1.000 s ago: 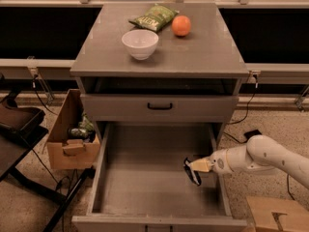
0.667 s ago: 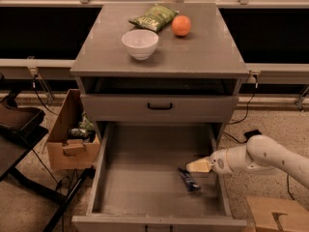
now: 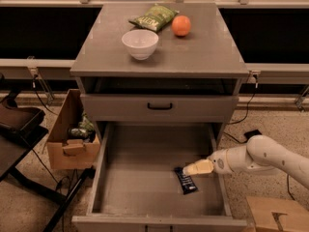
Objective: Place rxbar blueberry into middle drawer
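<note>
The rxbar blueberry (image 3: 186, 180), a dark navy bar, lies flat on the floor of the open middle drawer (image 3: 145, 192), right of centre. My gripper (image 3: 192, 169) reaches in over the drawer's right wall and hovers just above the bar's far end. It is open and holds nothing. The white arm (image 3: 260, 156) extends from the right.
On the cabinet top (image 3: 203, 52) stand a white bowl (image 3: 140, 43), a green chip bag (image 3: 153, 16) and an orange (image 3: 181, 25). The shallower drawer with the black handle (image 3: 160, 106) is shut. A cardboard box (image 3: 70, 134) sits to the left and another (image 3: 277, 214) at bottom right.
The bar was held upright in my gripper, then dropped out of it, and now lies flat on the drawer floor. The gripper has barely moved.
</note>
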`<state>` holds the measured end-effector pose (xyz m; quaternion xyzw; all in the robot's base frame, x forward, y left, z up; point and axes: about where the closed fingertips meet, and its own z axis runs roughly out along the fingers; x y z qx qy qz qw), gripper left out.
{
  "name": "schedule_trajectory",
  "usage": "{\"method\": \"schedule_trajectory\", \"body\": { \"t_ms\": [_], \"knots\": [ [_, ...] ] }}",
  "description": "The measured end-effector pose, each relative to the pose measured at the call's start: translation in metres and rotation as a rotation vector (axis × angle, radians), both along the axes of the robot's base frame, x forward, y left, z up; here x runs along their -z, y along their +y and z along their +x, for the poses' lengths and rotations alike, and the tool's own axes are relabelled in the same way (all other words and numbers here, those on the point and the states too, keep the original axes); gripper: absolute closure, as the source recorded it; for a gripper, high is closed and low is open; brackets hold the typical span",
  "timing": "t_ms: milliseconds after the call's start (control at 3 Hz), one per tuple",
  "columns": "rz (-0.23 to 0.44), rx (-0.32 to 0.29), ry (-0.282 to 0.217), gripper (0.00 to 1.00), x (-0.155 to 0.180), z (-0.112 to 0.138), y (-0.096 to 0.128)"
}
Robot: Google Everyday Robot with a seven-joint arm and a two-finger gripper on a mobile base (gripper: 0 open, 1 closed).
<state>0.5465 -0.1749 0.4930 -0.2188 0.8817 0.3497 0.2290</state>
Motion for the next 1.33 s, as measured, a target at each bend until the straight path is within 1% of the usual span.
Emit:
{"method": "schedule_trajectory", "body": {
  "t_ms": [333, 667, 1000, 1333],
  "knots": [
    [-0.014, -0.032, -0.042, 0.00, -0.026, -0.012, -0.011],
    [-0.090, -0.104, -0.045, 0.00, -0.080, -0.054, -0.043],
    [-0.207, -0.171, -0.045, 0.00, -0.163, -0.074, -0.073],
    [-0.335, -0.209, -0.070, 0.00, -0.231, -0.096, -0.086]
  ]
}}
